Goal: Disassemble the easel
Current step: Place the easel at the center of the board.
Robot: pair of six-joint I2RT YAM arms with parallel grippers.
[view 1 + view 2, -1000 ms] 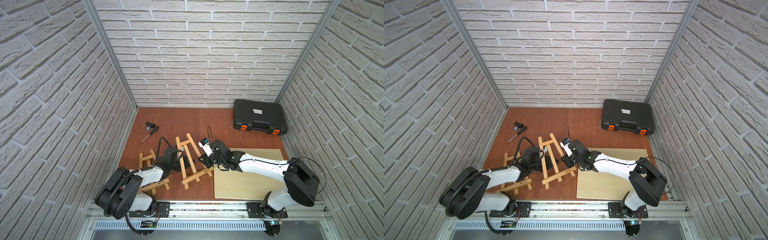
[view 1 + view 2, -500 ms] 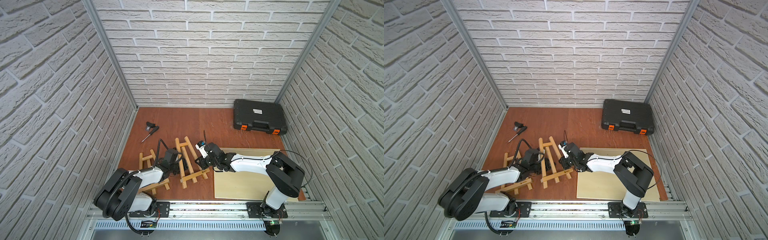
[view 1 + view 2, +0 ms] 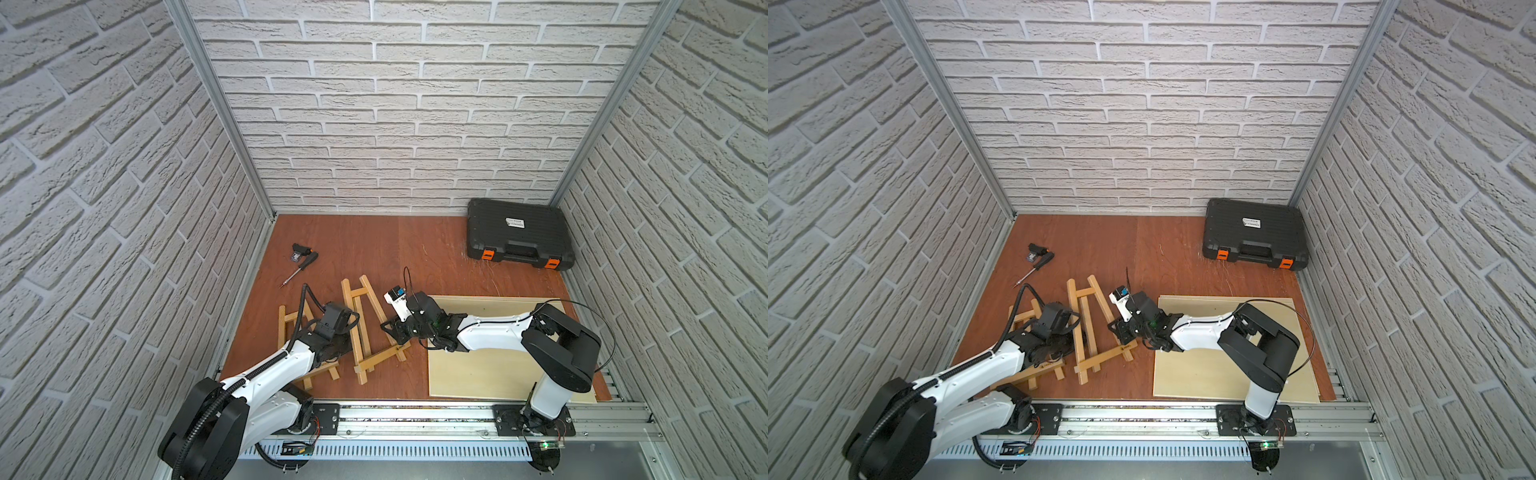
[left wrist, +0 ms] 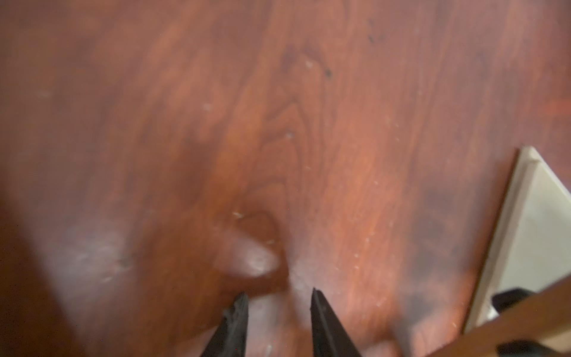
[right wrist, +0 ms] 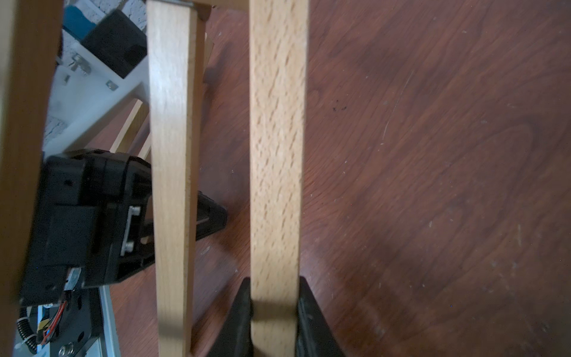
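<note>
A wooden easel point(image 3: 360, 320) point(image 3: 1086, 324) is held tilted over the brown table in both top views. My right gripper point(image 5: 275, 309) is shut on one of its long slats point(image 5: 276, 154), seen in a top view at the easel's right leg point(image 3: 395, 332). A parallel slat point(image 5: 171, 185) runs beside it. My left gripper point(image 4: 278, 309) hangs open just above the bare table point(image 4: 278, 123), nothing between its fingers. In a top view it sits left of that easel point(image 3: 334, 343), over a second wooden easel point(image 3: 286, 328).
A pale board point(image 3: 498, 365) lies at the front right under the right arm; its corner point(image 4: 540, 231) shows in the left wrist view. A shut black case point(image 3: 519, 241) sits at the back right. A screwdriver point(image 3: 301, 268) and a small black part point(image 3: 300, 251) lie at the back left.
The right gripper has dragged the middle easel leftward by its leg, and the right arm has folded in. The left arm has moved left beside it.
</note>
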